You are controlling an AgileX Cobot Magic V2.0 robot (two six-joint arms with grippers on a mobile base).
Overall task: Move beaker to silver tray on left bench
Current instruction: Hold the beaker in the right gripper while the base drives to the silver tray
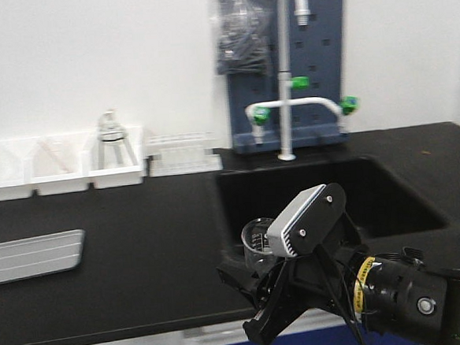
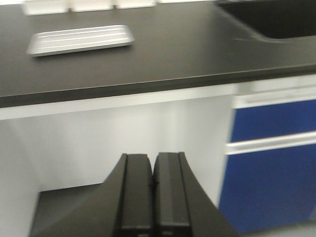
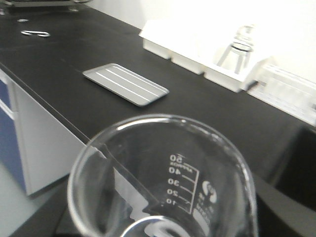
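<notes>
Carrying is your step now: your right claw (image 1: 260, 285) looks clamped around the beaker (image 3: 163, 182), near the sink (image 1: 334, 197). Your left claw (image 2: 153, 197) is pressed together, empty. Next, swing left over the counter (image 1: 141, 250) and lower the beaker onto the silver tray (image 1: 30, 256).
</notes>
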